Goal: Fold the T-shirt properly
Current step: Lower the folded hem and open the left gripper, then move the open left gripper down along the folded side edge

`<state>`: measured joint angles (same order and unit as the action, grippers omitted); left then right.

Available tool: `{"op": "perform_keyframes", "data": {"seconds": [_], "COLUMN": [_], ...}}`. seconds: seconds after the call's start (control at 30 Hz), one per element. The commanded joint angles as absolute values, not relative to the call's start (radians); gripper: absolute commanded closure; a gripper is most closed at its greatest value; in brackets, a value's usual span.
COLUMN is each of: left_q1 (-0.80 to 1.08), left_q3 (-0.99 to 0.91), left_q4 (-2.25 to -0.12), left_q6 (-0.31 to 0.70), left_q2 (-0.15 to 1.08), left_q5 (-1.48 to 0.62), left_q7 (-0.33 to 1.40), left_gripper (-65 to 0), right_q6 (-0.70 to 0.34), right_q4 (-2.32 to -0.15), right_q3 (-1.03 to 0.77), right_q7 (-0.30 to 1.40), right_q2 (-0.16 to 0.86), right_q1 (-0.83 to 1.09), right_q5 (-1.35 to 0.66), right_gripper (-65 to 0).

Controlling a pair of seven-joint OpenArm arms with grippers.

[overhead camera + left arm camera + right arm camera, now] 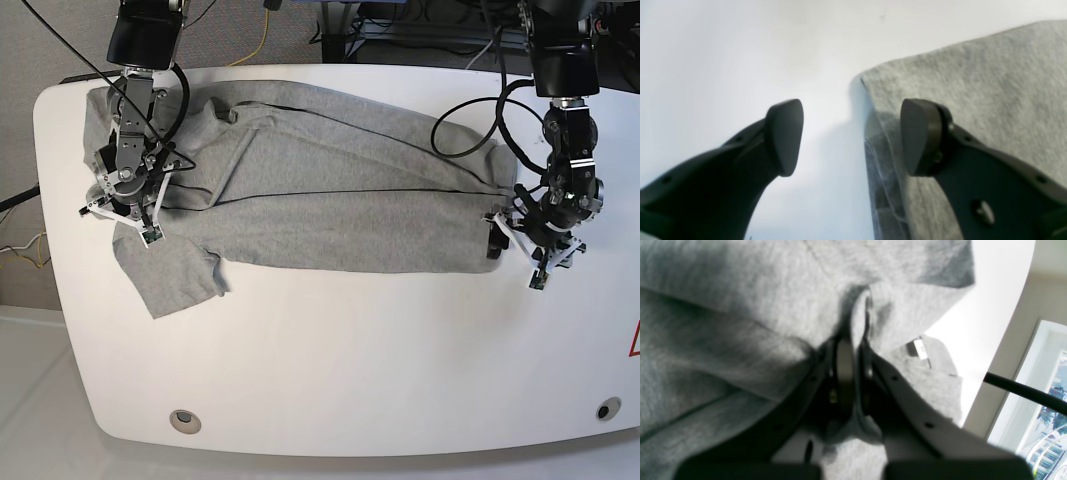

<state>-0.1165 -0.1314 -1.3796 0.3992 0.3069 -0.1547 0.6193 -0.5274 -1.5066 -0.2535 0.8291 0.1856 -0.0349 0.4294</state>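
Robotics laboratory bench: a white rounded table (330, 360) carries two mounted arms, with loose cables (250, 40) on grey carpet at 12 o'clock and a warning sticker (633, 340) at 3 o'clock.

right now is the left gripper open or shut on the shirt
Open. The left gripper has its jaws wide apart over the T-shirt edge, with no cloth between them.

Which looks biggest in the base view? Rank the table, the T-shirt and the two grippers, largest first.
1. table
2. T-shirt
3. left gripper and right gripper: they look about alike, so no ranking between them.
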Motion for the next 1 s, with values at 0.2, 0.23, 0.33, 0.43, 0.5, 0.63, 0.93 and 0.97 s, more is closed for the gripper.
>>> {"op": "perform_keyframes", "data": {"seconds": [0.2,0.23,0.33,0.43,0.5,0.63,0.93,0.97], "left_q1": [-0.139,-0.139,-0.139,-0.137,-0.136,-0.133,-0.131,-0.131], "left_q3": [-0.137,-0.137,-0.137,-0.137,-0.137,-0.139,-0.139,-0.139], "left_q4": [-1.395,-1.395,-1.397,-1.397,-1.397,-1.397,-1.395,-1.395], "left_q6": [0.395,0.395,0.395,0.395,0.395,0.395,0.395,0.395], "left_q2": [0.311,0.311,0.311,0.311,0.311,0.312,0.311,0.311], "left_q5": [-0.159,-0.159,-0.159,-0.159,-0.159,-0.159,-0.159,-0.159], "left_q7": [0.596,0.596,0.596,0.596,0.596,0.596,0.596,0.596], "left_gripper": [-41.5,-41.5,-41.5,-41.5,-41.5,-41.5,-41.5,-41.5], "right_q6": [-0.538,-0.538,-0.538,-0.539,-0.539,-0.539,-0.539,-0.539], "right_q4": [-1.552,-1.560,-1.590,-1.627,-1.643,-1.666,-1.672,-1.672], "right_q3": [-0.254,-0.255,-0.257,-0.286,-0.294,-0.297,-0.297,-0.297], "right_q7": [0.823,0.823,0.823,0.823,0.823,0.829,0.829,0.829], "right_q2": [0.194,0.194,0.194,0.193,0.193,0.193,0.202,0.202], "right_q1": [-0.059,-0.061,-0.065,-0.067,-0.068,-0.090,-0.102,-0.107], "right_q5": [0.417,0.417,0.417,0.417,0.417,0.418,0.421,0.421], "right_gripper": [-18.6,-20.5,-26.6,-30.2,-30.7,-31.0,-31.0,-31.0]}}
